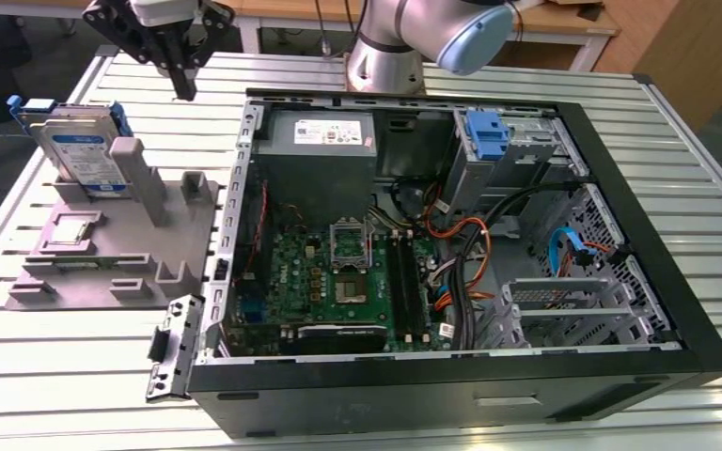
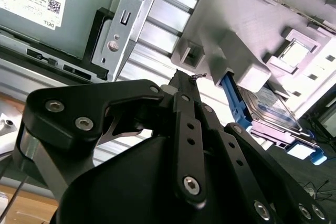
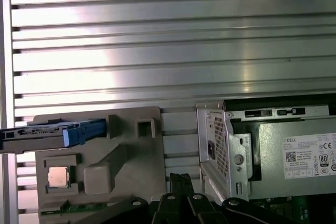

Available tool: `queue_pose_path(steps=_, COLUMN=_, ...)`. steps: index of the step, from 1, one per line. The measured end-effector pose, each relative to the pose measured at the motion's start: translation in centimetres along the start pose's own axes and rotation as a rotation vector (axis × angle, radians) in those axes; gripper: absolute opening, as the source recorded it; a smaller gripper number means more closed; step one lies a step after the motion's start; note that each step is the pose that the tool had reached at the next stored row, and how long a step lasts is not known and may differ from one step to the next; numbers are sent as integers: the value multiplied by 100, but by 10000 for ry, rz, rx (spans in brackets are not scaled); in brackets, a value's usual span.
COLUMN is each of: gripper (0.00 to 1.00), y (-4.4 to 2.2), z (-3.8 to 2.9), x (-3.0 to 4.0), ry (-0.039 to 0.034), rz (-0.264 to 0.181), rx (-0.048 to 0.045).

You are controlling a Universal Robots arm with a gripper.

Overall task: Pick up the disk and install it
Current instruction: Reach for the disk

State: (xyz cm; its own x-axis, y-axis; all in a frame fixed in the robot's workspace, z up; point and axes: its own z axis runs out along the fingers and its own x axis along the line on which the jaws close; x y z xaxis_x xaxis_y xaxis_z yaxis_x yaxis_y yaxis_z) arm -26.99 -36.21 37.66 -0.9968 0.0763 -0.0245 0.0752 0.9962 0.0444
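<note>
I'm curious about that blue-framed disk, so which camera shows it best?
The exterior view: the disk stands upright in the grey holder, label facing the camera. The first wrist view shows the disk edge-on; the second wrist view catches part of the disk.

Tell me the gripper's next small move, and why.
Probably a short shift toward the exterior view's left, to come over the disk. The gripper hangs shut and empty, higher than the disk and off to its side. The disk stands upright in the grey holder, not yet grasped.
</note>
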Motion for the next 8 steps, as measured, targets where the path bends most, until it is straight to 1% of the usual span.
queue_pose_path(steps=8, gripper=10, y=27, z=14, x=77, ry=0, rz=-1, rx=0)
